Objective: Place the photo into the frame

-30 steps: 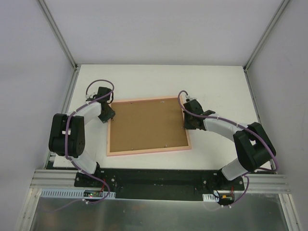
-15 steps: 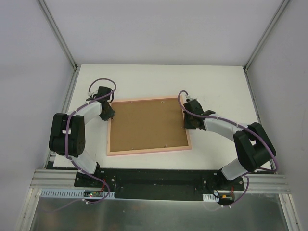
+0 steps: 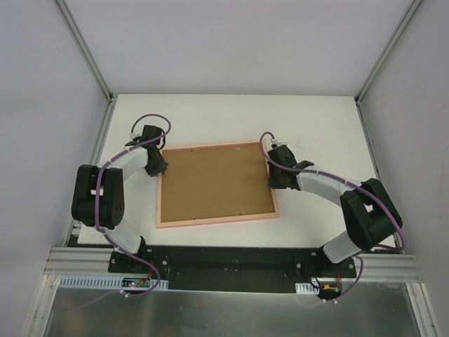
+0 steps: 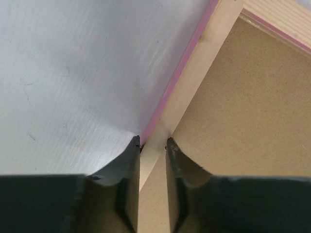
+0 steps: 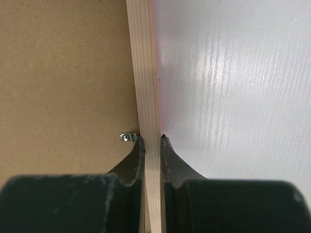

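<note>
Salmon-pink frame [image 3: 217, 221]: you have it lying flat and back side up on the white table [image 3: 316, 119], slightly skewed to the table edges.
Frame rails: pale bare wood on the back. A pink strip runs along the outer edge, which your left wrist view shows clearly.
Backing board [image 3: 214, 182]: plain brown. It sits flat inside the frame and fills it from rail to rail.
Left gripper [image 3: 157, 167]: at the frame's left rail, nearer its far-left corner than its near one. Your claw is pinched onto that rail.
Left fingers [image 4: 127, 167]: one dark finger is on the frame's outer pink side over the table. The other is on the inner side over the backing board, with the rail between them. Both tips look to be touching wood.
Right gripper [image 3: 276, 178]: at the frame's right rail, roughly halfway along it. Your claw is clamped on that rail.
Right fingers [image 5: 130, 167]: one tip is on the frame's inner side over the backing board. The other is on the outer side over the table, and both press tight against the rail.
Metal tab [image 5: 126, 137]: a small silver clip on the backing board just inside the frame's right rail. It touches your right gripper's inner fingertip.
Arms: both reach in from the near edge, one on each side of the frame.
</note>
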Motion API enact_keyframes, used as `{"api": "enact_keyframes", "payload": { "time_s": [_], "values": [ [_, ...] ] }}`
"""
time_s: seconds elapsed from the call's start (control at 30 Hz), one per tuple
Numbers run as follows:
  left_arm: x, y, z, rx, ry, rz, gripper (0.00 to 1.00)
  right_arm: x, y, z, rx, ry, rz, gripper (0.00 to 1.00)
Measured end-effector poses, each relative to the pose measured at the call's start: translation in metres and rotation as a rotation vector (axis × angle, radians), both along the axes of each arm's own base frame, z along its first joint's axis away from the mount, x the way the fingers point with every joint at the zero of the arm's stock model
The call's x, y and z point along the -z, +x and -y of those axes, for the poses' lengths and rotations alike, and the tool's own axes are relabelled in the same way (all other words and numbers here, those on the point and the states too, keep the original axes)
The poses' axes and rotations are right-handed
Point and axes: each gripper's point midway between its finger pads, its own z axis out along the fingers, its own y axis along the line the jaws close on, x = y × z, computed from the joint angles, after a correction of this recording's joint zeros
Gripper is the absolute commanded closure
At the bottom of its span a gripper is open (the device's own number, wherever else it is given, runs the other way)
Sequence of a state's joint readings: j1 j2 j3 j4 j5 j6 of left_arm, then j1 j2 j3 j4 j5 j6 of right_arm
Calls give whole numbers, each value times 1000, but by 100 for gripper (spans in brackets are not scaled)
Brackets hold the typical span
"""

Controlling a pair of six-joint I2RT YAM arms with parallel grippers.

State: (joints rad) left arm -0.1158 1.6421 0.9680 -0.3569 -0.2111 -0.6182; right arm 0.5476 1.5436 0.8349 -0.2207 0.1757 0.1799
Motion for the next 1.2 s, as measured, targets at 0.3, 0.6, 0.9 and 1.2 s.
{"api": "enact_keyframes", "payload": {
  "time_s": [0.3,0.6,0.9,1.2],
  "values": [
    [-15,-7,-1,2,-25,3,41,0,-1,0,0,2,-2,96],
    [-4,-6,11,61,-80,-39,42,0,-1,-1,3,8,-5,96],
    [1,-3,6,27,-55,-42,87,0,-1,-1,5,10,-6,96],
    [-1,-4,4,46,-41,-29,100,0,0,-1,11,10,-2,96]
  ]
}}
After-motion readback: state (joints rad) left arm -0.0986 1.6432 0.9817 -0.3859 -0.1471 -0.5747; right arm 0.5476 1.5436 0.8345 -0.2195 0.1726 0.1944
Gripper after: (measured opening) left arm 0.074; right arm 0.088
